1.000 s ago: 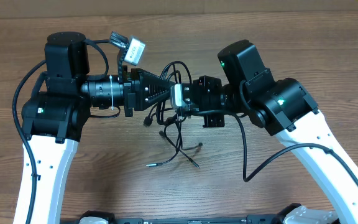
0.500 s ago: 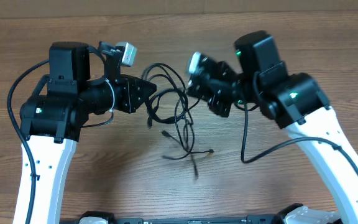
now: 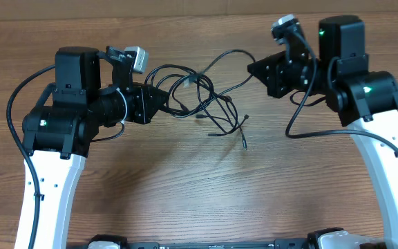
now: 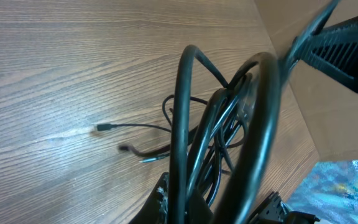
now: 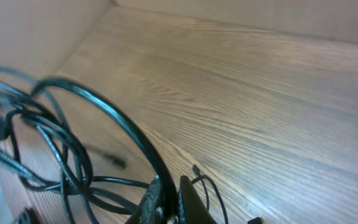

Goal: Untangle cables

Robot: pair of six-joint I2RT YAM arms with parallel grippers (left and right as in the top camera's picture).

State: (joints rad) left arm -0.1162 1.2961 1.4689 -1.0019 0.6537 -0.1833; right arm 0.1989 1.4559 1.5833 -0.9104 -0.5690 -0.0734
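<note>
One tangle of thin black cables (image 3: pixel 200 90) spans between the two arms, with its plug ends hanging above the wooden surface (image 3: pixel 185 194); the single cords I cannot count; the left fingers (image 3: pixel 154 104) and the right fingers (image 3: pixel 258 69) point toward each other, well apart, each pair pinching a cable strand.

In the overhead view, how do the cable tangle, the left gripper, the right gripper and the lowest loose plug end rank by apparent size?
1. cable tangle, which spreads widest between the arms.
2. left gripper and right gripper: they look about alike, so they are not ranked.
3. plug end, the smallest.
</note>
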